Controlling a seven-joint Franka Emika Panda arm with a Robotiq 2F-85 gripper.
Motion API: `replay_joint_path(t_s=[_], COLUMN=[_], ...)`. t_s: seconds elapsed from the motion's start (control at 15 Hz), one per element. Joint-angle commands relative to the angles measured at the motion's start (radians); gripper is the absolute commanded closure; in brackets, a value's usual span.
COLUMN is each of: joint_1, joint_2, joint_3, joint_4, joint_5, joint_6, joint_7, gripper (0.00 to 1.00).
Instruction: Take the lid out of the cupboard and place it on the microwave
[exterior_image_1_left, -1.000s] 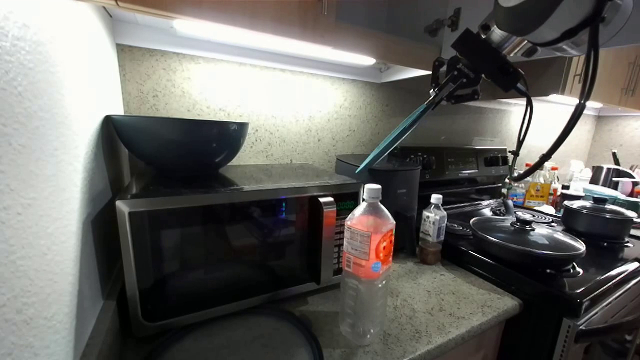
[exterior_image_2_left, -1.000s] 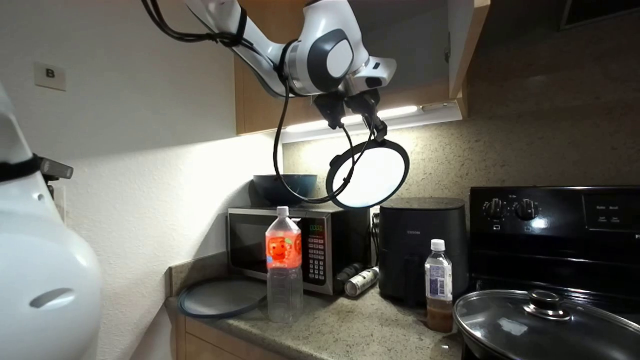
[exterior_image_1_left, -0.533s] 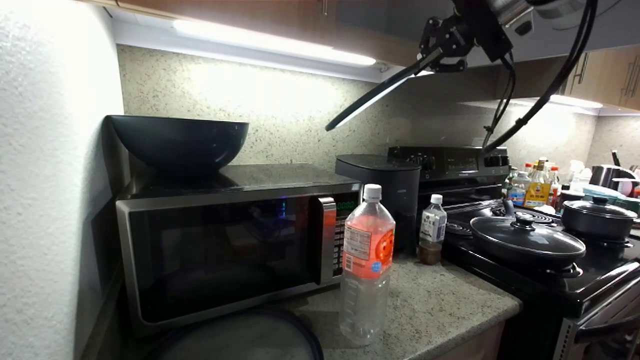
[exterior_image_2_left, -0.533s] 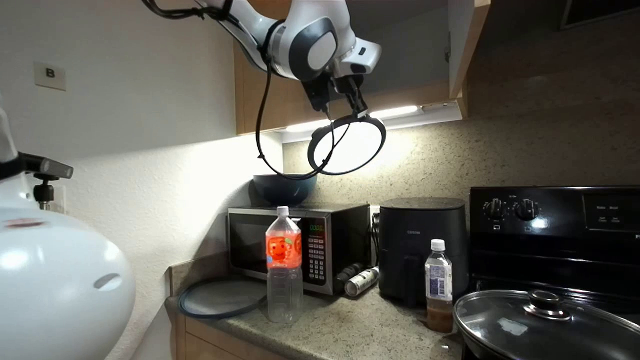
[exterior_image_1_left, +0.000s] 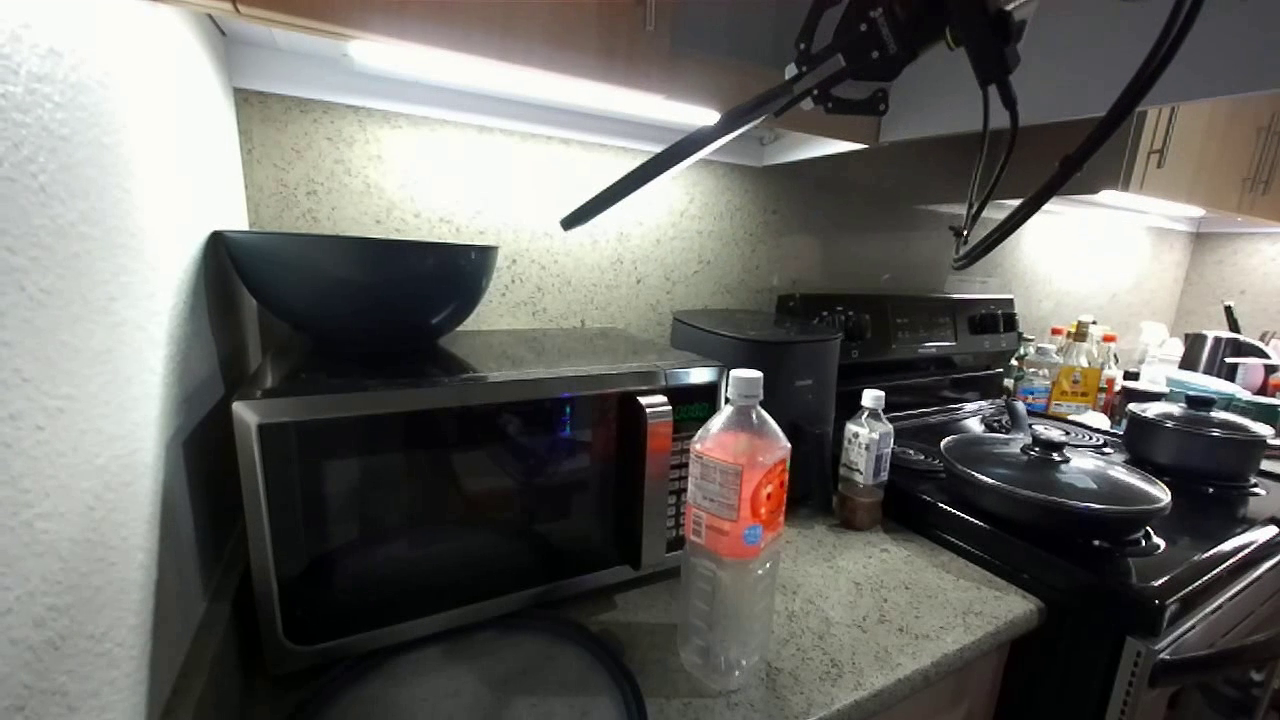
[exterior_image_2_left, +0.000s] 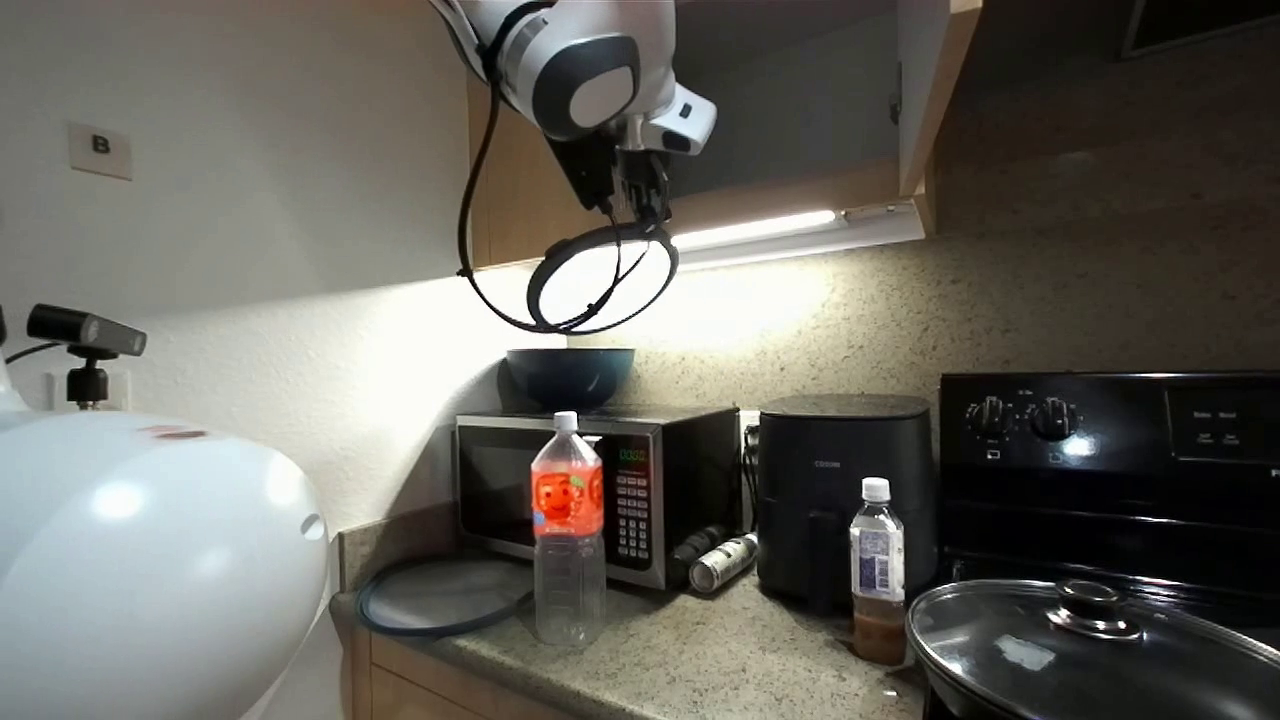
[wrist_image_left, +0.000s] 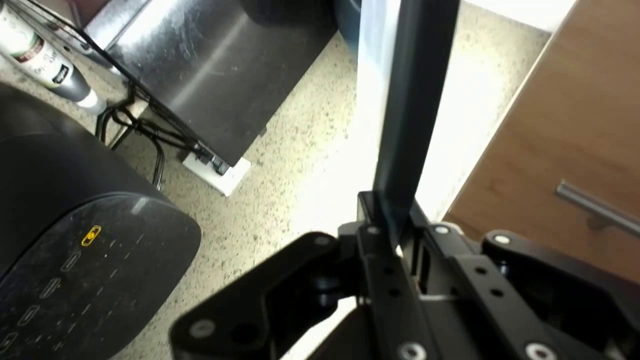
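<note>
In an exterior view, a big dark bowl (exterior_image_1_left: 355, 285) sits on the left part of the microwave (exterior_image_1_left: 450, 500). Then comes the lid (exterior_image_1_left: 660, 167), up in the air and tipped, its left end lower. At its right, higher end, the gripper (exterior_image_1_left: 812, 83) pinches the edge between two fingers. More to the right, in an exterior view, the door (exterior_image_2_left: 915, 90) of the cupboard (exterior_image_2_left: 810, 188) stands wide open.

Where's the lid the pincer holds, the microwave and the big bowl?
Lid (exterior_image_2_left: 580, 283), in an exterior view: its round face.
Microwave (exterior_image_1_left: 440, 510), in an exterior view: its glass door.
Bowl (exterior_image_1_left: 355, 285), in an exterior view: its outer side.
</note>
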Motion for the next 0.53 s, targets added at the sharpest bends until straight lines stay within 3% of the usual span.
replay_joint_path(t_s=[0.0,0.4,0.47], joint_1=[-0.024,-0.094,-0.110], joint_2=[0.031,0.108,0.084], joint_3=[0.032,0.080,0.112], joint_4=[0.023,0.038,0.011], joint_5=[0.089,0.078,0.068], joint_6=[-0.121,-0.244,-0.207], joint_7=[-0.152,-0.214,-0.178], gripper=[0.97,0.97,0.88])
